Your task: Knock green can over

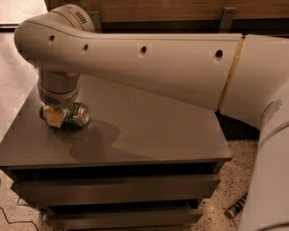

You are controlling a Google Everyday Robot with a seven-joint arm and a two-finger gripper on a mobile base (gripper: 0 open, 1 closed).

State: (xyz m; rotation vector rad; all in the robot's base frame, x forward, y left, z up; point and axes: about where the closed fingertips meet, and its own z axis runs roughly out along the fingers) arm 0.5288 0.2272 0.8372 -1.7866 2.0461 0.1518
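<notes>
The green can (pixel 76 114) lies on its side near the left edge of the grey cabinet top (pixel 149 131), its silver end facing right. My gripper (pixel 54 116) hangs down at a tilt from the wrist (pixel 58 90) and sits right at the can's left end, covering part of it. The big pale arm (pixel 149 58) reaches in from the right across the cabinet.
The cabinet has drawers (pixel 113 189) below its top. A dark can-like object (pixel 235 207) lies on the speckled floor at lower right. A wooden wall (pixel 158 9) runs behind. A thin cable (pixel 18 221) lies on the floor at lower left.
</notes>
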